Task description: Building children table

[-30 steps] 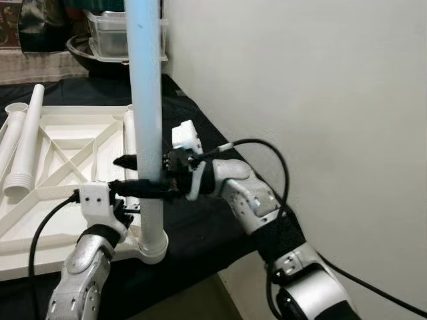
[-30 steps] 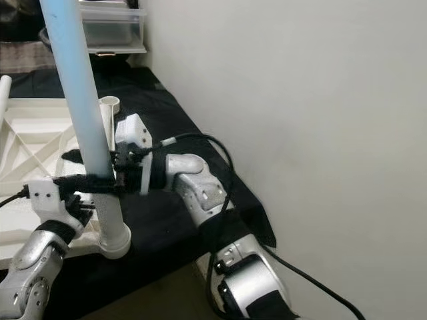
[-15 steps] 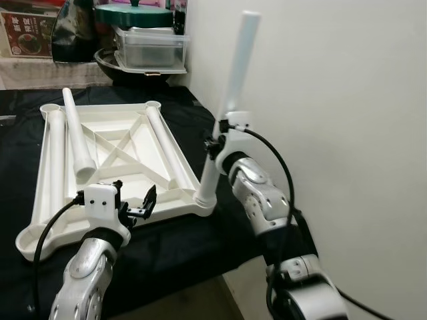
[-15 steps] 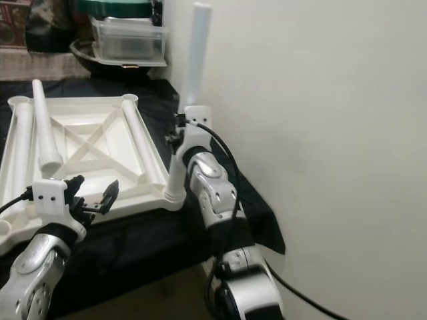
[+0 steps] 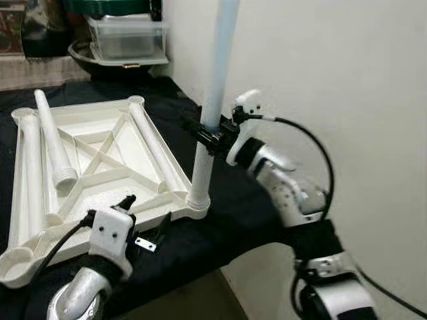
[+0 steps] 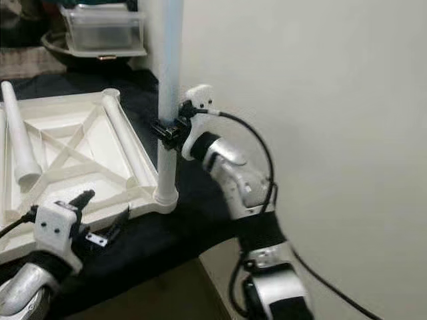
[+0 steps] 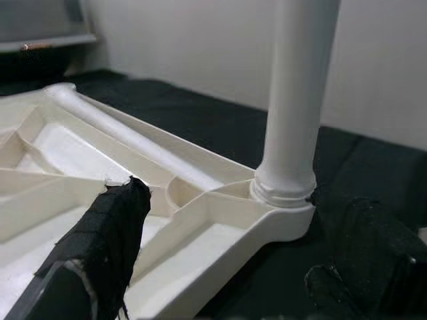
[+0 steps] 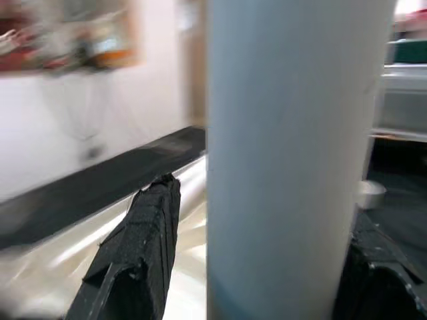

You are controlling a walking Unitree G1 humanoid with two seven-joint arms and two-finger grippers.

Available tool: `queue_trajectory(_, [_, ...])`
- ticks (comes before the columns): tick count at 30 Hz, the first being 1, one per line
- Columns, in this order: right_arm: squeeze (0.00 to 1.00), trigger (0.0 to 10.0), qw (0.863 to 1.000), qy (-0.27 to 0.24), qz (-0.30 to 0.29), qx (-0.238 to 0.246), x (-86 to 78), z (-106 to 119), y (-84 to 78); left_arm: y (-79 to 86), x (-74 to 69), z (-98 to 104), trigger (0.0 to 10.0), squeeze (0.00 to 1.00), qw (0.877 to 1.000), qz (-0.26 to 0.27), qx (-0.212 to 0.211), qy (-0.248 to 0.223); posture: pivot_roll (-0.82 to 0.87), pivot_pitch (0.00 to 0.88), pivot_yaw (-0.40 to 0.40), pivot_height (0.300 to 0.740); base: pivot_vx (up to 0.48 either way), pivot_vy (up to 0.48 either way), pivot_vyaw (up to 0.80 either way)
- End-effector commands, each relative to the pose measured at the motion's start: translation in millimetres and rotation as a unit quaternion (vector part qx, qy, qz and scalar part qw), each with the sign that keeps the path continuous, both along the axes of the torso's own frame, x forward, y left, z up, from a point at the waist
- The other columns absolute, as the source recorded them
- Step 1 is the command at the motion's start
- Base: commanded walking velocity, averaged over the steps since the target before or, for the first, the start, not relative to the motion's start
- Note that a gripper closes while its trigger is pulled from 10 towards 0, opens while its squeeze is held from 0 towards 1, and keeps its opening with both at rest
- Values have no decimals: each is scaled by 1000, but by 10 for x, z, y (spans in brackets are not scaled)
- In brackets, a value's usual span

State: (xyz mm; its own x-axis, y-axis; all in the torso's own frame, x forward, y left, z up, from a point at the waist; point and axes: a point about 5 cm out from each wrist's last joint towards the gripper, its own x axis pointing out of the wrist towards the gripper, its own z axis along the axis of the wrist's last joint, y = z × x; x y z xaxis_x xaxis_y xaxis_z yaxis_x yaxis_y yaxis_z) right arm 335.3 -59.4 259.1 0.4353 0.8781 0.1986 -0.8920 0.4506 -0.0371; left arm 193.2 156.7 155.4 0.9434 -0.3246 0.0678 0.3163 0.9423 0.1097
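A table covered in black cloth (image 5: 230, 207) stands against a plain pale wall (image 5: 360, 80) on the robot's right. At the far end, in the corner, a clear plastic container (image 5: 127, 39) sits on a dark round pan (image 5: 80, 57).

On the cloth lies the white plastic tabletop (image 5: 100, 160), upside down, its ribbed underside and diagonal braces facing up, with a round socket at each corner. One white leg (image 5: 210, 100) stands upright in the near corner socket closest to the wall, its base seated in the collar there. Three loose legs lie on the tabletop: a loose leg (image 5: 52, 140) resting slanted across the ribs with its threaded end toward the robot, another leg (image 5: 30, 167) lying along the left edge, and a third leg (image 5: 153, 143) along the right edge, running from the far corner toward the upright one.

The right pincer (image 5: 212, 135) is open around the upright leg partway up, its black fingers (image 8: 137, 253) on either side of the tube. The right arm reaches in from beside the wall, a black cable looping over it.

The left pincer (image 5: 143, 223) hovers low over the near edge of the tabletop, just short of the upright leg's base, with its fingers (image 7: 100, 247) spread apart and nothing between them.
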Motion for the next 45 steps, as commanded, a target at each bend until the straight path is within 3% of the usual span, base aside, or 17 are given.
queue_trajectory(1, [0, 10000, 996, -11, 85, -25, -115, -29, 111, -39, -62, -9, 10000, 0, 1000, -8, 1, 9, 143, 0, -126, 740, 0, 0, 0])
queue_trajectory(9, [0, 10000, 988, 35, 120, -93, 116, -375, 425, -128, -259, -150, 10000, 0, 999, 5, 8, 45, 199, 0, -148, 740, 0, 0, 0])
queue_trajectory(10, [0, 2078, 991, 45, 99, -76, 152, -364, 475, -138, -269, -140, 10000, 0, 999, 6, 8, 48, 209, 0, -152, 740, 0, 0, 0])
queue_trajectory(12, [0, 0, 996, 56, 45, -62, 224, -351, 509, -144, -278, -134, 10000, 0, 999, 8, 9, 49, 210, 0, -152, 740, 0, 0, 0])
queue_trajectory(13, [0, 0, 991, 83, -89, -59, 377, -365, 478, -145, -294, -136, 10000, 0, 999, 10, 11, 51, 214, 0, -152, 740, 0, 0, 0])
queue_trajectory(14, [0, 0, 991, 83, -89, -59, 377, -365, 478, -145, -294, -136, 10000, 0, 999, 10, 11, 51, 214, 0, -152, 740, 0, 0, 0])
queue_trajectory(17, [0, 0, 899, 170, -404, -21, 541, -589, 9, -124, -331, -186, 10000, 0, 998, 18, 24, 60, 213, 0, -146, 740, 0, 0, 0])
queue_trajectory(20, [0, 0, 870, 178, -460, -2, 401, -706, -164, -96, -305, -218, 10000, 0, 997, 23, 27, 63, 191, 0, -123, 740, 0, 0, 0])
queue_trajectory(24, [0, 0, 876, 180, -447, 4, 211, -755, -185, -78, -232, -294, 10000, 0, 997, 17, 33, 69, 150, 0, -85, 740, 0, 0, 0])
queue_trajectory(25, [0, 10000, 886, 186, -425, 15, 150, -748, -161, -84, -197, -336, 10000, 0, 997, 12, 32, 74, 110, 0, -51, 740, 0, 0, 0])
queue_trajectory(28, [0, 10000, 892, 189, -410, 23, 113, -740, -143, -89, -175, -363, 10000, 0, 997, 8, 30, 77, 110, 0, -51, 740, 0, 0, 0])
queue_trajectory(30, [0, 10000, 921, 150, -355, 54, 4, -608, -96, -127, -126, -469, 10000, 0, 995, -15, 38, 88, 53, 0, -3, 740, 0, 0, 0])
queue_trajectory(31, [1000, 10000, 934, 125, -329, 64, -27, -537, -86, -138, -114, -510, 10000, 0, 995, -26, 29, 94, 43, 0, 6, 740, 0, 0, 0])
queue_trajectory(35, [1000, 10000, 947, 104, -296, 72, -59, -439, -63, -137, -108, -541, 10000, 0, 994, -37, 4, 101, 23, 0, 27, 740, 0, 0, 0])
queue_trajectory(36, [125, 10000, 954, 96, -275, 71, -57, -382, -51, -126, -112, -545, 10000, 0, 994, -44, -11, 104, 19, 0, 32, 740, 0, 0, 0])
queue_trajectory(37, [0, 10000, 965, 87, -238, 69, -64, -315, -29, -112, -113, -549, 10000, 0, 993, -49, -19, 105, 15, 0, 39, 740, 0, 0, 0])
queue_trajectory(45, [0, 10000, 994, 49, -93, 23, -69, -191, 60, -86, -81, -564, 10000, 0, 993, -58, -36, 98, 26, 0, 31, 740, 0, 0, 0])
